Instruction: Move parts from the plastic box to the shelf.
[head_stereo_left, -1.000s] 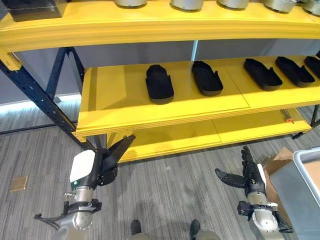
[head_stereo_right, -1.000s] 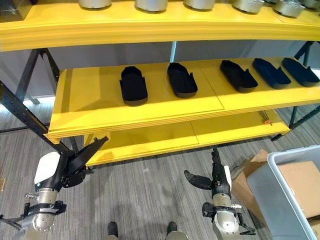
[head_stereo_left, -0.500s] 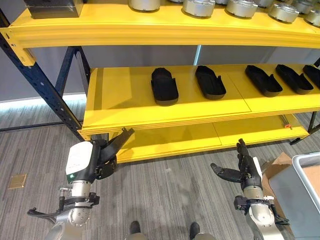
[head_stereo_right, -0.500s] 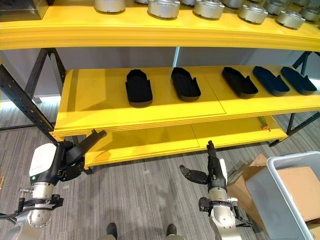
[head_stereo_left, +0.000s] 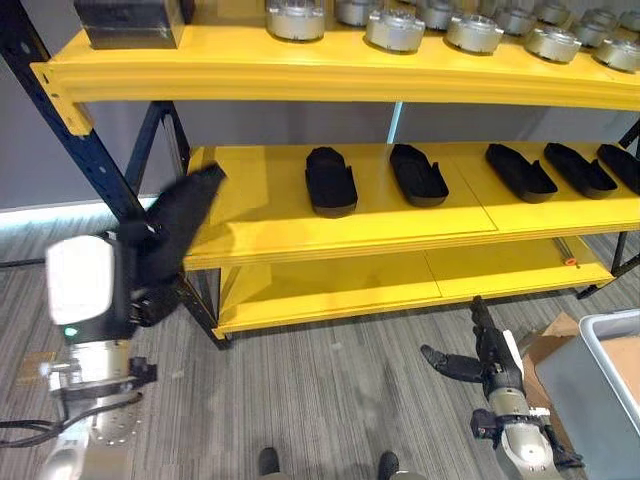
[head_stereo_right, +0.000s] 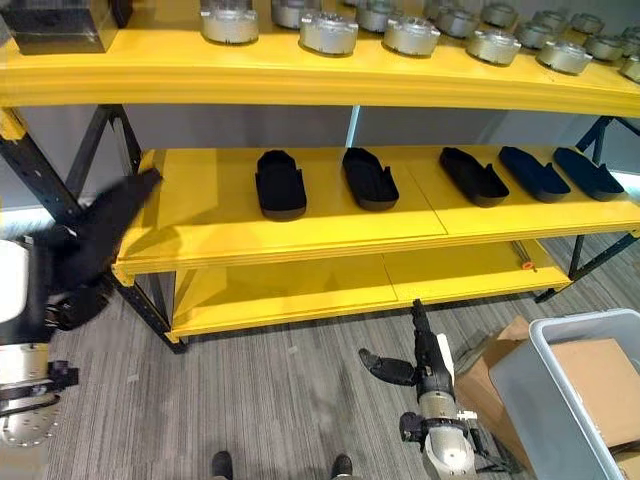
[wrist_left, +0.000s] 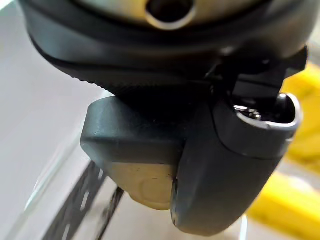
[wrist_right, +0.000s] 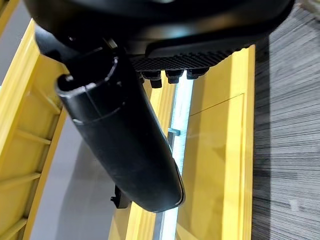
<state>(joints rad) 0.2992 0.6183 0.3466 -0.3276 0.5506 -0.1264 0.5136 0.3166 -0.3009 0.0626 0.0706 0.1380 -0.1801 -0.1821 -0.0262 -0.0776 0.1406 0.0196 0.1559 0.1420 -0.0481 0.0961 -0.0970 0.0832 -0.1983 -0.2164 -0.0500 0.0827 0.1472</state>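
The yellow shelf (head_stereo_left: 260, 200) holds several black shoe-shaped parts (head_stereo_left: 330, 180) in a row on its middle level. The grey plastic box (head_stereo_right: 545, 400) stands on the floor at the lower right, with brown cardboard (head_stereo_right: 600, 365) inside it. My left hand (head_stereo_left: 175, 225) is raised at the left end of the middle level, fingers closed and holding a black shoe-shaped part; its dark bulk (wrist_left: 200, 150) shows close up in the left wrist view. My right hand (head_stereo_left: 482, 352) hangs low over the floor left of the box, open, thumb (wrist_right: 120, 140) out, empty.
The top level carries a row of silver round parts (head_stereo_left: 295, 18) and a dark box (head_stereo_left: 130, 20). A dark blue slanted post (head_stereo_left: 85, 150) runs down the rack's left side by my left hand. A cardboard carton (head_stereo_right: 490, 375) leans against the plastic box. Grey carpet lies below.
My left hand has risen from near the floor to the height of the middle shelf's left end. The view has tilted up. The right hand has hardly moved.
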